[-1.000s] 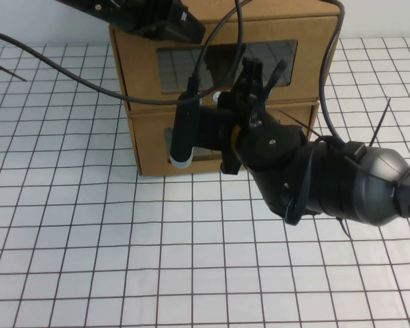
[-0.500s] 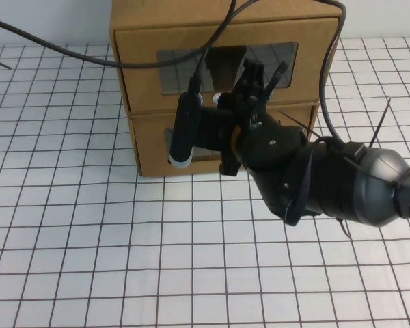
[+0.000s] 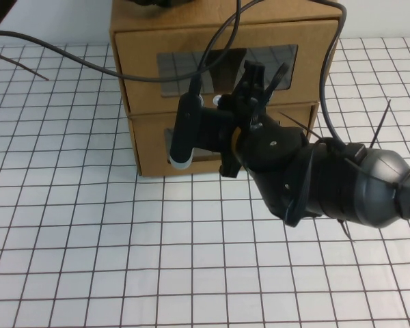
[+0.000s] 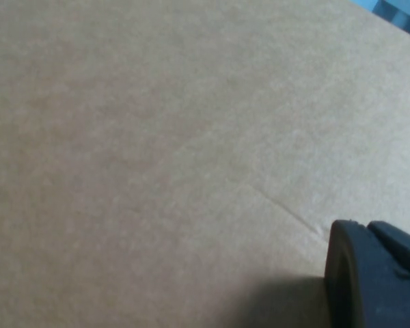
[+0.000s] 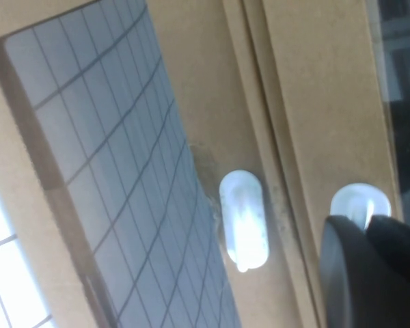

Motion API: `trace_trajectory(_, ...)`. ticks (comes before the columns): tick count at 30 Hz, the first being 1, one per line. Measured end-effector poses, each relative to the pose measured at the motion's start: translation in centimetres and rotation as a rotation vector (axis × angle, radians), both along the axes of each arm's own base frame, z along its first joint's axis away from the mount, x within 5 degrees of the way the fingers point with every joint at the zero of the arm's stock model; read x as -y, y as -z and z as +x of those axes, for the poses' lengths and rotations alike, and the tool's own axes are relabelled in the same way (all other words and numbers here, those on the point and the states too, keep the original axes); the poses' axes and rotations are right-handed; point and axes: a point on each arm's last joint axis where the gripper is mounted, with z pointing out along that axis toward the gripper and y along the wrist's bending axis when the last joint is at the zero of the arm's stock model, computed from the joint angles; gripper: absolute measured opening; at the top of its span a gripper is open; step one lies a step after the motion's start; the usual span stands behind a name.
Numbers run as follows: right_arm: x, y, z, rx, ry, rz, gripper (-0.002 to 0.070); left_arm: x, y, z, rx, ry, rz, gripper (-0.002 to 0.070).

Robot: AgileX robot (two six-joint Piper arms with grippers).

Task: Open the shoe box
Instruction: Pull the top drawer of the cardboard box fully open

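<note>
Two stacked drawers make up the shoe box (image 3: 314, 48), which stands at the far middle of the gridded table (image 3: 89, 260) in the high view. The right arm (image 3: 328, 184) reaches from the near right up to the box front, we judge in order to draw the upper drawer toward us. Its bulk, and a black cylinder (image 3: 184, 130) it carries, hide much of the lower drawer. Only a dark scrap of the left arm (image 3: 157, 3) shows over the box's far top edge. From the left wrist we see almost nothing but plain cardboard. The left gripper (image 4: 367, 273) hangs close over the box top, drawn narrow and empty, likely to steady the box against a pull; whether it touches we cannot tell. From the right wrist, the right gripper (image 5: 365, 236) is narrowed almost to nothing right at the upper drawer's white knob (image 5: 359, 198), though we cannot tell whether it truly pinches it. The lower knob (image 5: 242, 219) sits near, across the seam, close enough to snag.
</note>
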Motion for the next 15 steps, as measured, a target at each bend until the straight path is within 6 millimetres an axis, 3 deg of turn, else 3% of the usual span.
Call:
trace_trajectory(7, 0.8, 0.0, -1.9, -0.016, -0.027, -0.015, 0.0007, 0.1, 0.0, 0.0, -0.016, -0.018, 0.002, -0.0002)
trace_trajectory(15, 1.8, -0.8, -6.4, -0.057, -0.046, 0.019, 0.0007, 0.1, 0.1, 0.0, -0.023, -0.024, -0.001, -0.0002)
